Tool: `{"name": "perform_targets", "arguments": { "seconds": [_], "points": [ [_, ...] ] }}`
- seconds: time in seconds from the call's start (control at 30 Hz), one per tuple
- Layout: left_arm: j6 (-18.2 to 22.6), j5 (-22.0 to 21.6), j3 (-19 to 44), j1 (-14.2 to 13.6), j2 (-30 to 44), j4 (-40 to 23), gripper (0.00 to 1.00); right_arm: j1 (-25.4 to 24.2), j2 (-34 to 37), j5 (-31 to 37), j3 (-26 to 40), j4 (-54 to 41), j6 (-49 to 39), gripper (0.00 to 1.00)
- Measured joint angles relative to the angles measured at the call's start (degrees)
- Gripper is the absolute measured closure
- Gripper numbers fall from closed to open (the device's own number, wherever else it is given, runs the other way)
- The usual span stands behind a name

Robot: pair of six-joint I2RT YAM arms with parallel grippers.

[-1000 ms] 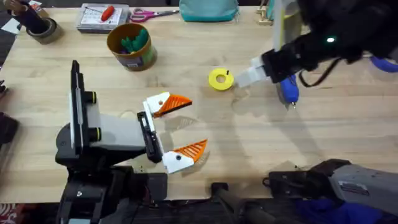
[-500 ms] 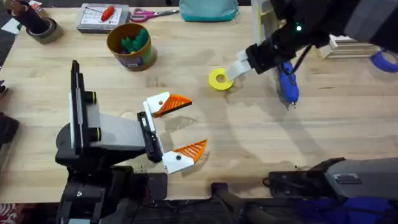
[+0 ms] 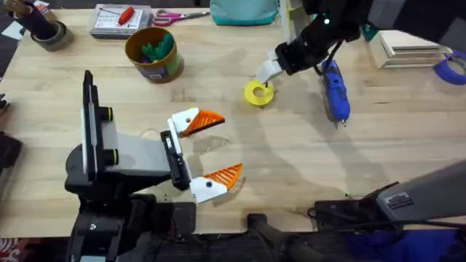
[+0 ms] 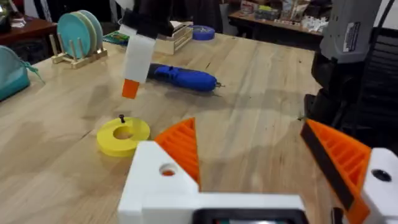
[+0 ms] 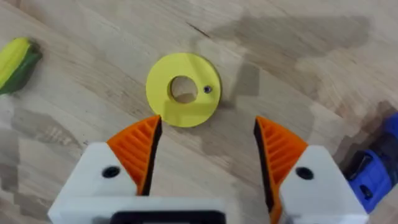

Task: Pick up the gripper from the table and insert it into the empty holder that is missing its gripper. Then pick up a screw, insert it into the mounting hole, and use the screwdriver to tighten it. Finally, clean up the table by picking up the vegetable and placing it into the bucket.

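I see a flat yellow ring disc [image 3: 256,93] mid-table, scissors [image 3: 175,15] and a teal pouch [image 3: 244,12] along the far edge, a tape roll [image 3: 49,34] at the far left corner.

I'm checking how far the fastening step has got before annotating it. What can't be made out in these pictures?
- The yellow disc: a small dark thing stands on it, too small to tell whether it is a screw.
- The vegetable: cut off by the right wrist view's edge.
- The bucket: green items inside, too small to identify from overhead.
- The right gripper: overhead, its own arm hides most of it.
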Motion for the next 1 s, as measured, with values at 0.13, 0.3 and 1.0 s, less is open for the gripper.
{"name": "perform_targets", "arguments": {
  "seconds": [0.13,0.3,1.0],
  "points": [
    [0.0,-0.01,0.0,0.0,0.0,0.0,0.015,0.48,1.08,0.03,0.02,0.22,0.0,0.188],
    [0.0,-0.01,0.0,0.0,0.0,0.0,0.015,1.09,2.36,0.14,0.07,1.15,0.0,0.252],
    [0.0,0.0,0.0,0.0,0.0,0.0,0.015,1.12,7.75,0.19,0.17,4.83,0.0,0.347]
  ]
}}
